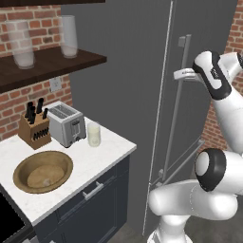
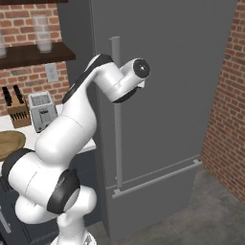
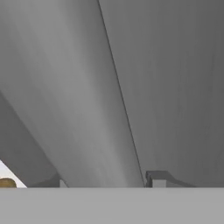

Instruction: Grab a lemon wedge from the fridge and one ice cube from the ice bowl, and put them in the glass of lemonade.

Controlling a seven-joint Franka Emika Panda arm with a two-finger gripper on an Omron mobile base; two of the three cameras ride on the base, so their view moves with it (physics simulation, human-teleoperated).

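The fridge stands shut, so the lemon wedge is hidden. My gripper is at the upper part of its long bar handle, fingers on either side of the bar; how tightly they hold it is unclear. In the hand view the handle runs close and diagonal. On the counter to the left sit the wooden ice bowl with a small ice cube inside, and the glass of lemonade.
A toaster and a knife block stand behind the bowl. Frosted glasses rest on a dark shelf above. A lower drawer handle crosses the fridge. A brick wall flanks it on the right.
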